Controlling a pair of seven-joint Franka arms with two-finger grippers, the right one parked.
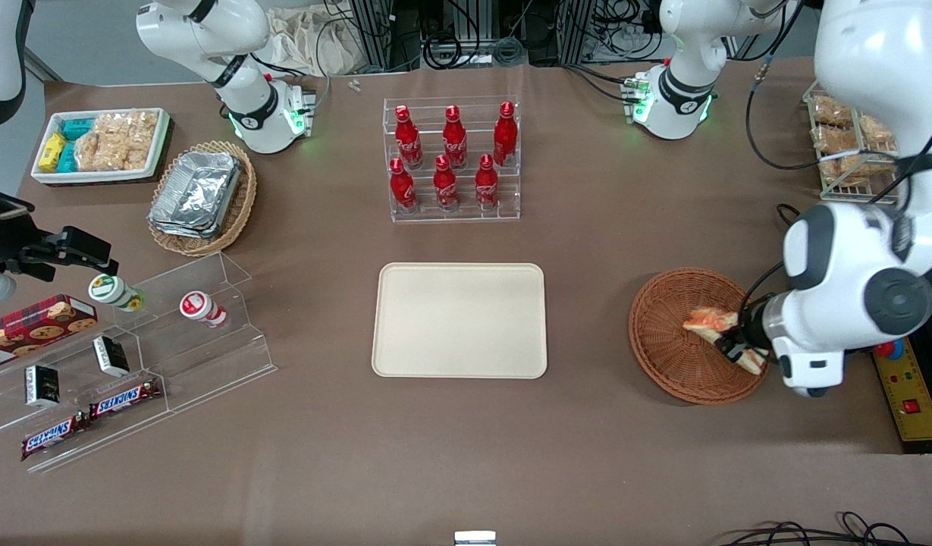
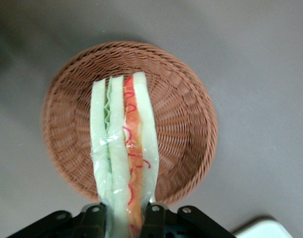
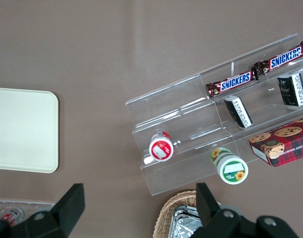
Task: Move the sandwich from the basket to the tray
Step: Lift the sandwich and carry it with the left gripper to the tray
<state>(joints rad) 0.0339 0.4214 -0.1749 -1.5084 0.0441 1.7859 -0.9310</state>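
Note:
The sandwich (image 1: 710,320) is a plastic-wrapped wedge of white bread with orange and green filling, held well above the round reddish-brown wicker basket (image 1: 674,356). My left gripper (image 1: 736,350) is shut on it over the basket's edge nearer the working arm. In the left wrist view the sandwich (image 2: 124,153) stands on edge between the black fingers (image 2: 154,218) of the gripper (image 2: 123,218), with the empty basket (image 2: 186,119) below. The cream tray (image 1: 459,320) lies flat at the table's middle, empty, toward the parked arm from the basket.
A clear rack of red bottles (image 1: 452,158) stands farther from the front camera than the tray. A wire rack of bagged snacks (image 1: 848,144) is at the working arm's end. A tan basket of foil containers (image 1: 202,196), a white snack bin (image 1: 100,144) and a clear stepped shelf (image 1: 143,356) lie toward the parked arm's end.

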